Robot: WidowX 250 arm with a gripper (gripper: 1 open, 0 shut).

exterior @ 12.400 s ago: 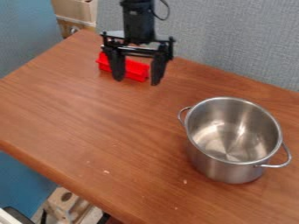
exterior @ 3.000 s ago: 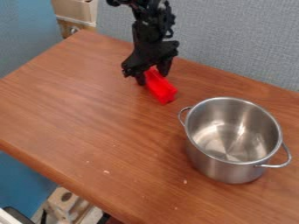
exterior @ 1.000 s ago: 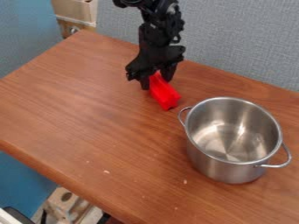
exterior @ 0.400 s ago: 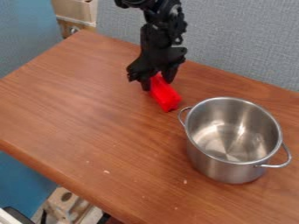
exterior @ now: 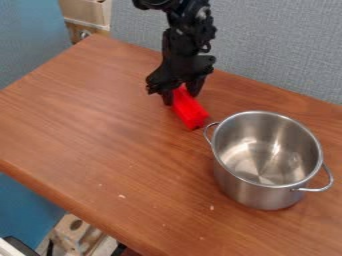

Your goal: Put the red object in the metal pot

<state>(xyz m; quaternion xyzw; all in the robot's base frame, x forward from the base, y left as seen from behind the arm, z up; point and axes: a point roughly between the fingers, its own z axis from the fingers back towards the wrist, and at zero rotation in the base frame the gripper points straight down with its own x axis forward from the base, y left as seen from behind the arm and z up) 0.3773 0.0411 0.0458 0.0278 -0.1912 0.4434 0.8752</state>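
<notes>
The red object (exterior: pixel 193 110) is a small bright red block, tilted, its upper end between the black fingers of my gripper (exterior: pixel 175 89). The gripper is shut on it and comes down from the dark arm above. The block's lower end hangs just left of the rim of the metal pot (exterior: pixel 254 196), close to it; I cannot tell whether it touches the wooden table. The pot stands upright at the right of the table, shiny, with nothing inside.
The brown wooden table (exterior: pixel 94 120) runs diagonally, with its front edge at the lower left. A grey wall stands behind it. A beige box (exterior: pixel 87 12) is at the top left corner. Light-coloured clutter (exterior: pixel 74 240) lies below the table edge.
The gripper has carried the red block a little to the right and down, towards the pot's rim. The pot has not moved.
</notes>
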